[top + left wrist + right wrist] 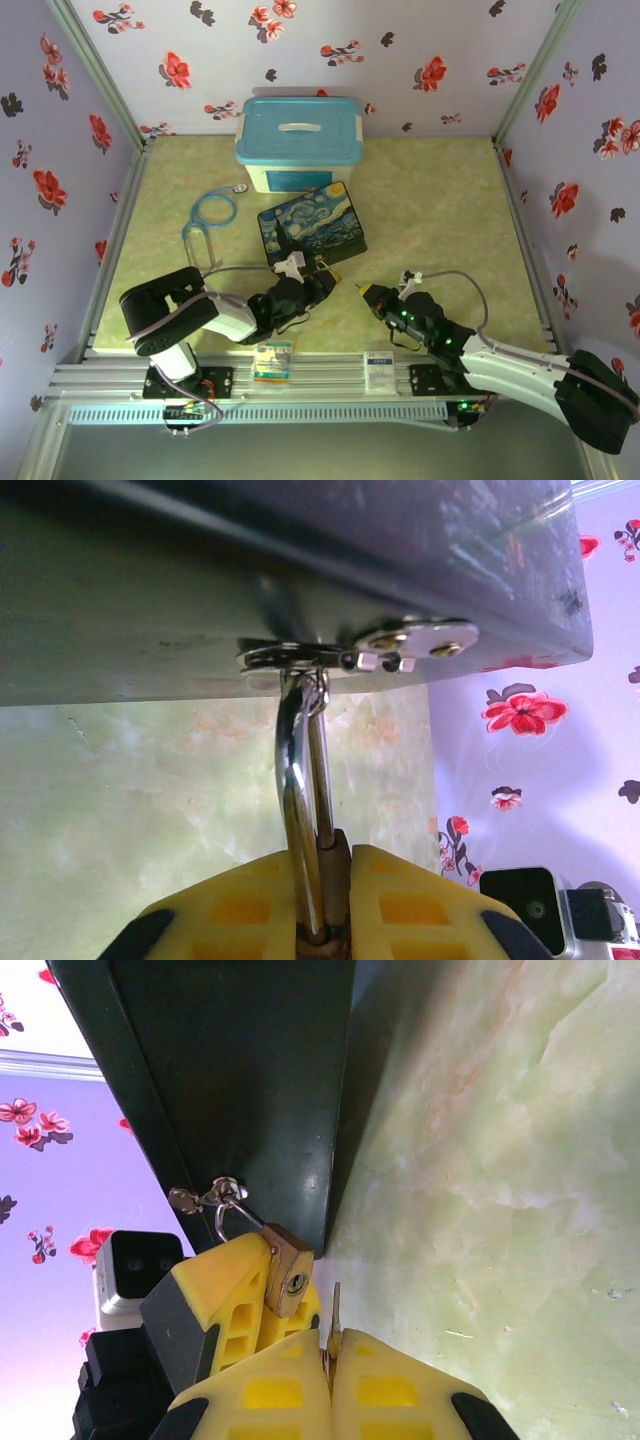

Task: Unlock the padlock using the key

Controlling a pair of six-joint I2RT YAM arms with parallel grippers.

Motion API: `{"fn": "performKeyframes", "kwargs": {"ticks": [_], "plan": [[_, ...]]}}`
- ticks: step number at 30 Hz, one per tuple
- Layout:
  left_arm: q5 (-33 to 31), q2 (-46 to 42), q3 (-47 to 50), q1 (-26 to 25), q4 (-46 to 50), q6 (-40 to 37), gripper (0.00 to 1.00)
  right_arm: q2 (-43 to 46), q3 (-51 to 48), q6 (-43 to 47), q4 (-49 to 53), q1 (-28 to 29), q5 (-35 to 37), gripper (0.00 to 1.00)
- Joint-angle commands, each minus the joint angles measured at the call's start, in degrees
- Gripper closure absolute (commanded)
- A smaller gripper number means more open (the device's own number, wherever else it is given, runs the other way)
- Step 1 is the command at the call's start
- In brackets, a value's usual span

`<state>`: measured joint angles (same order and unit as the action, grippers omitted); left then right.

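Now the padlock (288, 1278) is gripped by the left pincer (325, 880), the key (335, 1307) by the right pincer (328, 1365); next the keyhole (296, 1283) must be aligned.

Overhead looks down; both close wrist views share the padlock (288, 1278).

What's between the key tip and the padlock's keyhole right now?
Nothing. In the right wrist view, a narrow bare gap separates the key, pinched in the right gripper, from the padlock and its keyhole.
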<state>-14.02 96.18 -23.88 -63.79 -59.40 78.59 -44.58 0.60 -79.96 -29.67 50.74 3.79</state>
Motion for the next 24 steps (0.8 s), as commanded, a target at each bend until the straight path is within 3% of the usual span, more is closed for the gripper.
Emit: {"fn": "performKeyframes", "kwargs": {"ticks": [1,5,10,16,19,24], "plan": [[0.1,-3.5,-2.2,-1.0,5.1,2.0,1.00,-0.5,1.9,3.0,2.0,-1.4,-0.2,1.00],[-1.7,-8.8,-3.8,-2.0,16.3,0.0,1.00,-1.8,5.3,6.5,6.9,-1.6,-0.4,1.00],[-2.1,-8.0,-2.8,-1.8,11.6,0.6,1.00,-8.1,5.5,4.5,0.1,-2.7,-4.3,1.00],[-2.8,-4.5,-3.5,-1.7,2.6,5.3,1.00,-20.2,4.9,-6.0,-20.7,-2.5,-6.7,1.00],[-3.3,-2.0,-3.7,-1.8,-2.8,8.3,1.00,-20.5,7.2,-5.1,-17.7,-1.6,-6.3,1.00],[-7.7,-3.3,-2.6,-3.2,-3.3,9.7,1.00,-13.3,5.9,-5.2,-10.4,-0.9,-1.9,1.00]]}}
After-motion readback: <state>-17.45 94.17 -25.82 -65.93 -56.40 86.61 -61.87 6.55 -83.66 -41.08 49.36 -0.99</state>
